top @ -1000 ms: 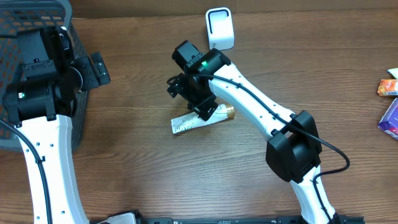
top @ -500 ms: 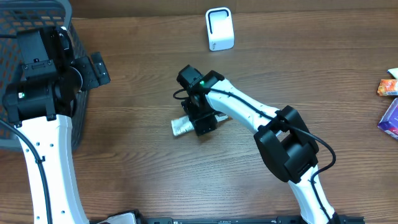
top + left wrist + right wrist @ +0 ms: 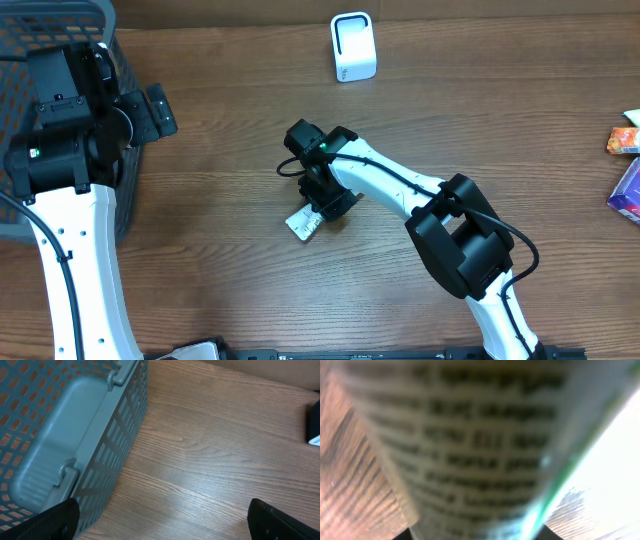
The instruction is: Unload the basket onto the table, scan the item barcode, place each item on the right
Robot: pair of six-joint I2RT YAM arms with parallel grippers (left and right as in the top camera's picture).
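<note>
The item is a white tube with printed text; its flat end point(image 3: 303, 222) sticks out down-left from under my right gripper point(image 3: 325, 200) in the overhead view. In the right wrist view the item point(image 3: 480, 445) fills the frame, blurred, and sits between the two dark fingertips point(image 3: 399, 535), which press its sides. The rest of the tube is hidden under the gripper. A white scanner point(image 3: 353, 46) stands upright at the back of the table. My left gripper point(image 3: 150, 112) hovers open by the basket, with only bare wood between its fingers point(image 3: 57, 520).
A grey mesh basket point(image 3: 60, 20) stands at the far left, its wall point(image 3: 115, 445) close to the left gripper. An orange packet point(image 3: 622, 140) and a purple box point(image 3: 628, 192) lie at the right edge. The table is brown wood point(image 3: 500, 110).
My right gripper came down over the tube and closed on it. The tube has turned from lying sideways to pointing down-left. The left arm has not moved.
</note>
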